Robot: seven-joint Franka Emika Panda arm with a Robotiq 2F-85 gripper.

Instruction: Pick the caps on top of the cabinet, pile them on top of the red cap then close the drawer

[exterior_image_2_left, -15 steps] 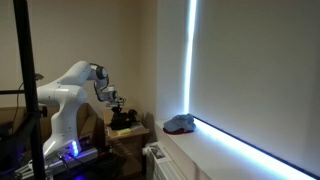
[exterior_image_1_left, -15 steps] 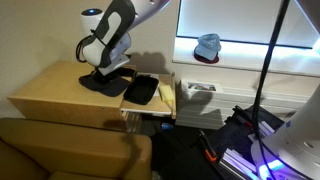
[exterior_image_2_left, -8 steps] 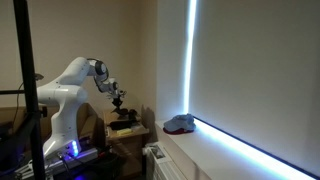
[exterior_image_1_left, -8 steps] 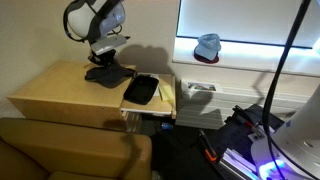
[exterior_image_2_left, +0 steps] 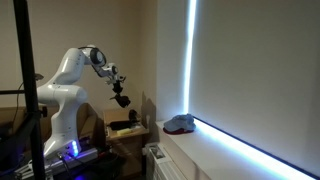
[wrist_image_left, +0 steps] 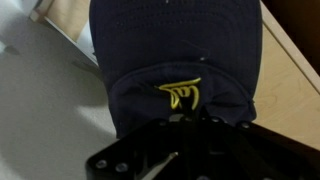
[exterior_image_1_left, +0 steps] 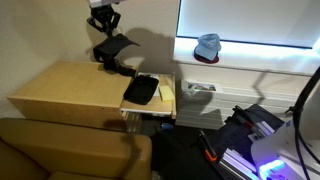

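Note:
My gripper (exterior_image_1_left: 104,24) is shut on the dark navy cap (exterior_image_1_left: 113,50) and holds it in the air above the back of the pale wood cabinet (exterior_image_1_left: 60,90). In the wrist view the navy cap (wrist_image_left: 170,50), with a yellow emblem, hangs from my jaws (wrist_image_left: 190,120). It also shows in an exterior view (exterior_image_2_left: 122,99). The light blue cap (exterior_image_1_left: 208,43) lies on the red cap (exterior_image_1_left: 204,59) on the window sill; the pile also shows in an exterior view (exterior_image_2_left: 180,123). The drawer (exterior_image_1_left: 150,95) stands open with its black tray inside.
A brown leather seat (exterior_image_1_left: 70,150) stands in front of the cabinet. A black tripod pole (exterior_image_1_left: 268,60) rises at the left of an exterior view. A white radiator (exterior_image_1_left: 200,95) sits below the sill. Equipment with blue light (exterior_image_1_left: 265,150) lies on the floor.
My gripper has risen from the cabinet top, lifting the navy cap with it and moving slightly toward the drawer side. The blue and red caps have not moved.

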